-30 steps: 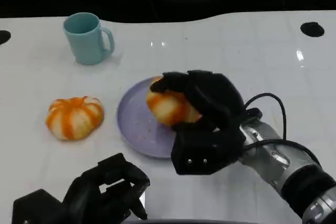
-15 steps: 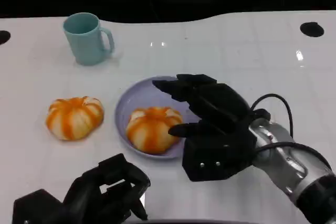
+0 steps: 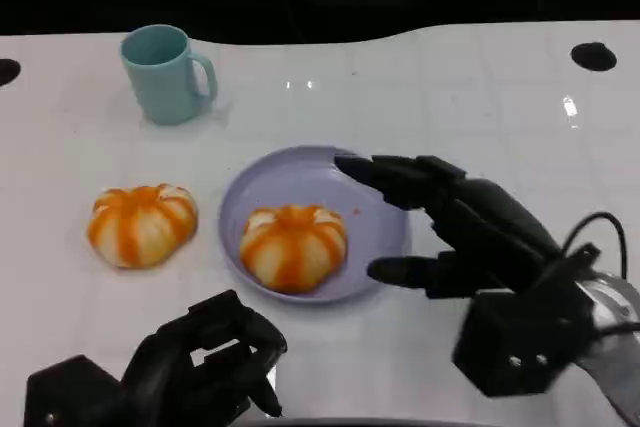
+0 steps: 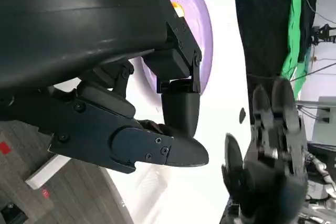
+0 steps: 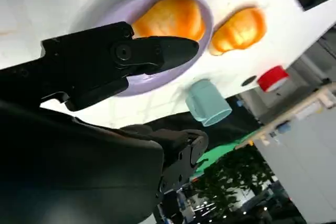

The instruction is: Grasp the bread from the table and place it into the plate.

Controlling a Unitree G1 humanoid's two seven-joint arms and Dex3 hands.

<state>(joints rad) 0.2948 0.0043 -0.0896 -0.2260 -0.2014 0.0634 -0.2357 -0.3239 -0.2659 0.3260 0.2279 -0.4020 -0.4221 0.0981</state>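
Observation:
A round orange-and-white striped bread (image 3: 293, 245) (image 5: 170, 18) lies on the front left part of the purple plate (image 3: 290, 177) (image 5: 113, 13) (image 4: 205, 35). A second bread of the same kind (image 3: 141, 223) (image 5: 239, 29) sits on the table left of the plate. My right hand (image 3: 470, 237) hovers at the plate's right edge, fingers spread, holding nothing and clear of the bread. In the left wrist view the right hand (image 4: 273, 166) appears blurred. My left hand (image 3: 195, 367) stays low near the table's front edge, fingers curled in on nothing.
A teal mug (image 3: 165, 73) (image 5: 207, 100) stands at the back left, handle to the right. The white table (image 3: 450, 97) has black holes at its far right (image 3: 595, 55) and far left edges.
My right hand has let the bread go onto the plate, spread its fingers and drawn back to the right and toward me. The left hand has not moved.

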